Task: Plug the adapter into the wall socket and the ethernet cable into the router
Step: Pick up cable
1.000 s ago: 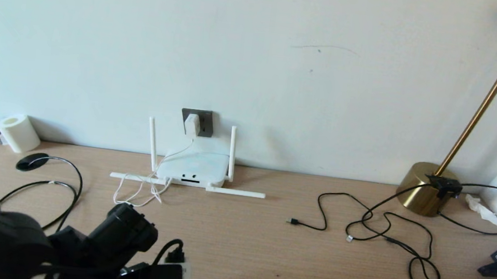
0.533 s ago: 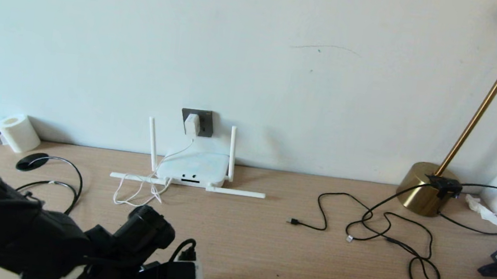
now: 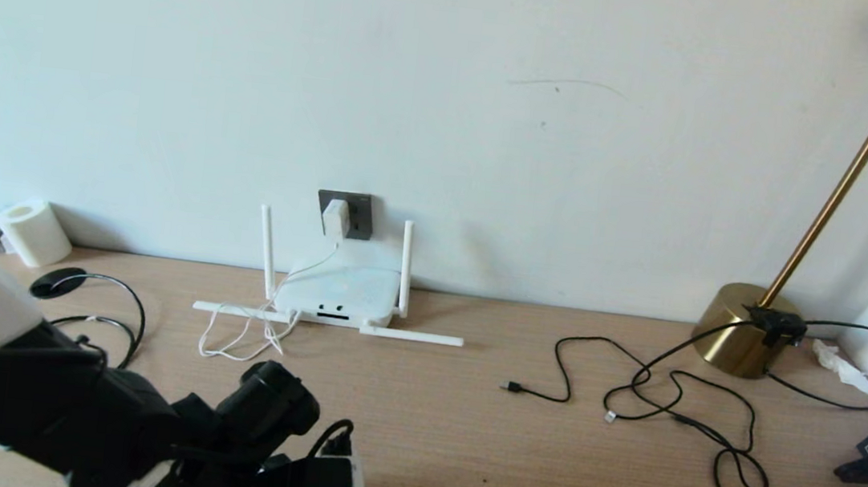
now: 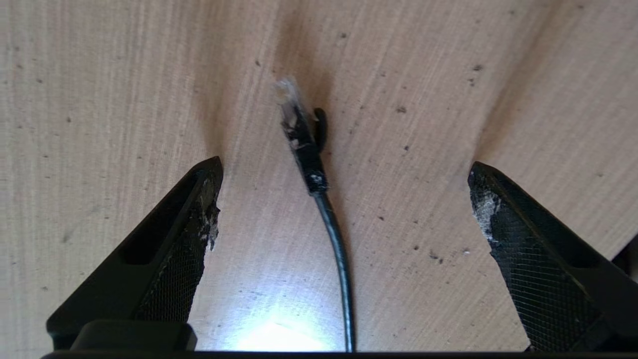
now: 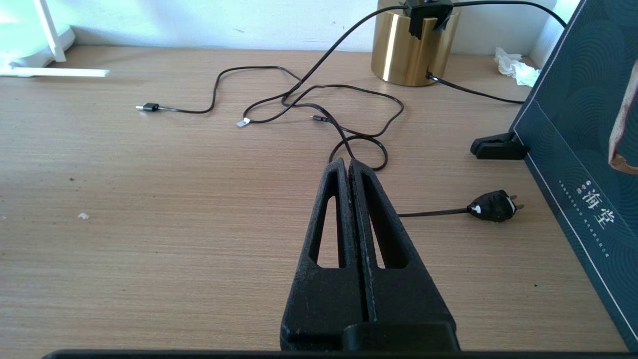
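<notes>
Ethernet cable [image 4: 319, 199] plug – seen only btwn open left gripper [image 4: 344, 204] fingers.

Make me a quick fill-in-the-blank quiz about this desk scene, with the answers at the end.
1. The adapter is plugged into the ____.
2. The left gripper has its fingers ____ around the ethernet cable plug.
3. The right gripper has its fingers ____.
4. The router has ____ antennas.

Answers: wall socket; open; shut; four

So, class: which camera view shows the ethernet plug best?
The left wrist view: the plug lies on the desk, between the open left hand's fingers, untouched. In the head view the left arm hides it. The right wrist view does not show it.
</notes>
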